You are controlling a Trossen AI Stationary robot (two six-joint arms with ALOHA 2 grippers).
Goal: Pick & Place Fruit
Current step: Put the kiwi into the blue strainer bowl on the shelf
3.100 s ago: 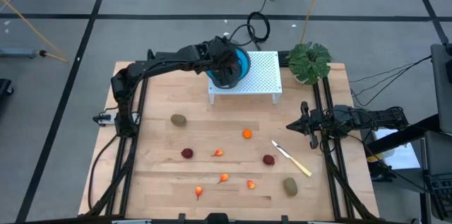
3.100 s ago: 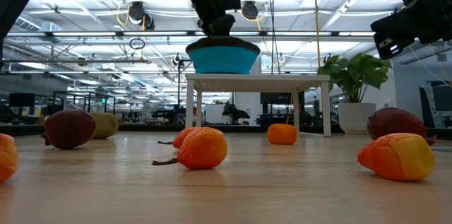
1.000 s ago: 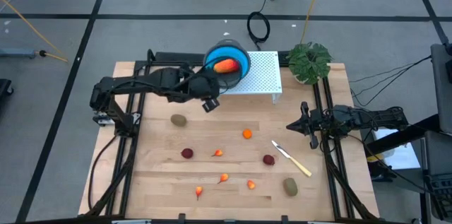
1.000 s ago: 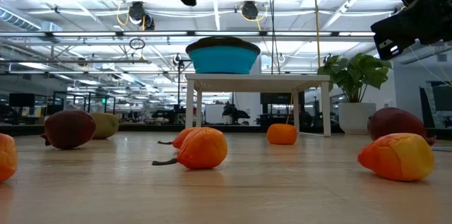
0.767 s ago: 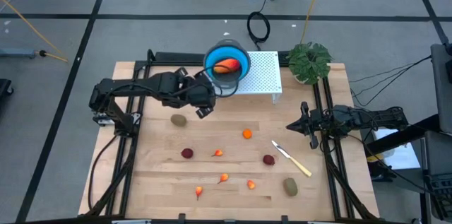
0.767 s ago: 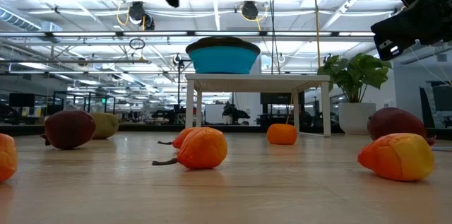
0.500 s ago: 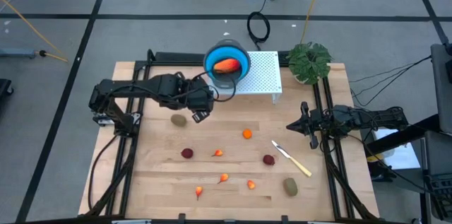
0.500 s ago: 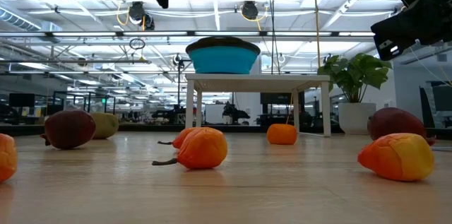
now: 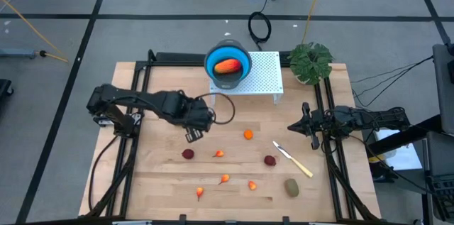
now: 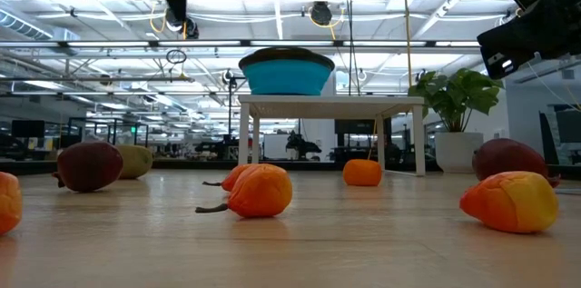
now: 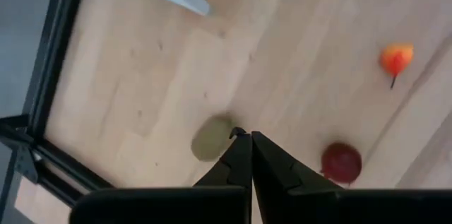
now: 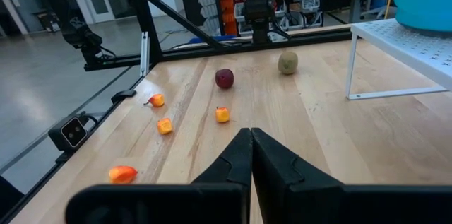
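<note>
Hanging over the left half of the wooden table (image 9: 152, 182), the left gripper (image 9: 193, 134) has its two dark fingers pressed together and holds nothing; in its wrist view the small brown-green oval fruit (image 11: 211, 138) lies on the wood right under the fingertips, and it looks smooth and dull, with no clear long side. A dark red ball fruit (image 9: 187, 154) lies just beside it, closer to the front edge. The left arm is much nearer than the right gripper (image 9: 303, 125), which waits pressed shut by the right edge.
</note>
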